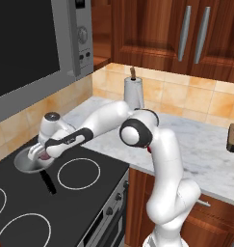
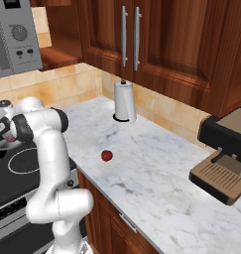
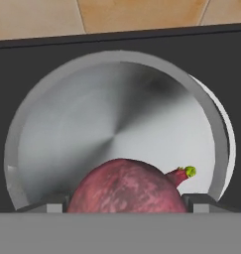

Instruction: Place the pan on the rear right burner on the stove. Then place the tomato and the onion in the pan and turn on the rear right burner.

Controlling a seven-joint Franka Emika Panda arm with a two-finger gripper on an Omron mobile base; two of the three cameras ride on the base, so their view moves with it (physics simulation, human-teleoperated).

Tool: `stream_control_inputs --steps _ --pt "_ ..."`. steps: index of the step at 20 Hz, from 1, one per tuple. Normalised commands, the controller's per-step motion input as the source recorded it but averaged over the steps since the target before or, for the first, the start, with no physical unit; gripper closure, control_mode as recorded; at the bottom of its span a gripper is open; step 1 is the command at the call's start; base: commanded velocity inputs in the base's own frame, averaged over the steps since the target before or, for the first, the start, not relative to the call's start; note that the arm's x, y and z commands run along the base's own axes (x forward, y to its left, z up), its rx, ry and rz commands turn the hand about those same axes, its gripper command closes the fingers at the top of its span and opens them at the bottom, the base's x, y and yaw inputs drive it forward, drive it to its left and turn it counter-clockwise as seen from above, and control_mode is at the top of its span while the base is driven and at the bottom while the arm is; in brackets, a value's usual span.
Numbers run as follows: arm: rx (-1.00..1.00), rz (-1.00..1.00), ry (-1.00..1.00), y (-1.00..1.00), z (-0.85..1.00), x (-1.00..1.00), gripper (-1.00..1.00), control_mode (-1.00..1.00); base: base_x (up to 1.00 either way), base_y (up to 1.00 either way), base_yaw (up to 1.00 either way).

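Pan (image 3: 117,124): sat on the rear right burner (image 3: 222,134) of the stove (image 1: 80,202), left of the frame in the left base view.
Onion (image 3: 126,187): low centre of the hand view, between the jaws, over the pan for dropping in.
Gripper (image 1: 39,152): jaws wide, spanning the onion; grip or release, cannot tell.
Tomato (image 2: 107,156): waited on the marble counter (image 2: 156,183), mid-frame in the right base view, well apart.

Paper towel roll (image 2: 125,103) upright on marble counter (image 2: 156,178); coffee machine (image 2: 226,156) at right; microwave (image 1: 36,43) above
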Motion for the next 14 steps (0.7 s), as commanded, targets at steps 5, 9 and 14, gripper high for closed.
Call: stream_control_inputs --steps 5,9,14 --pt "-0.02 0.00 0.00 0.00 -0.09 0.02 -1.00 -1.00 0.00 0.00 0.00" --pt "-0.01 0.00 0.00 0.00 -0.05 0.03 -1.00 -1.00 0.00 0.00 0.00" --pt "0.00 -0.01 0.00 0.00 0.01 0.00 -1.00 -1.00 0.00 0.00 0.00"
